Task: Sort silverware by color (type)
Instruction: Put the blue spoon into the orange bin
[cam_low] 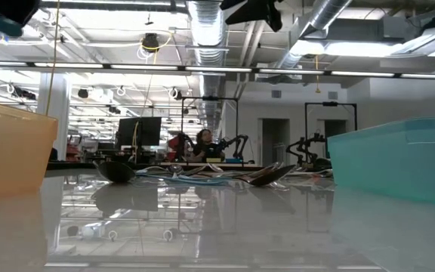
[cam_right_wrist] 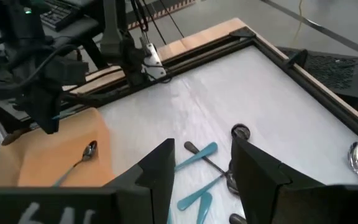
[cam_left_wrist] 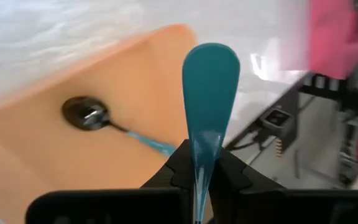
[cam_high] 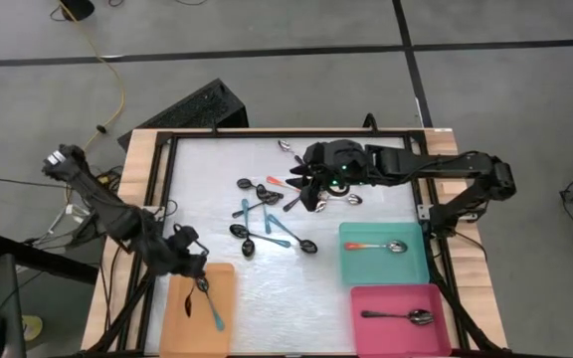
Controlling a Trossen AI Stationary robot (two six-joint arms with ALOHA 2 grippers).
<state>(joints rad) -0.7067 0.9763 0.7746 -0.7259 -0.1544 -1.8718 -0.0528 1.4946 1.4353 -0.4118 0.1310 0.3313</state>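
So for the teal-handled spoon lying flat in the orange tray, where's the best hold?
Judging by its pose, grip the teal-handled spoon mid-handle from straight above, fingers across the narrow shaft; its bowl looks too rounded. It lies flat on the orange tray, away from the walls.

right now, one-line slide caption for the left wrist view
Left gripper holds a teal spoon over the orange tray, where another teal spoon lies.

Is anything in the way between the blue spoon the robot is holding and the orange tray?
Nothing visible blocks it. The left gripper holds the teal-handled spoon right over the orange tray. One teal spoon already lies in the tray, with bare tray floor around it.
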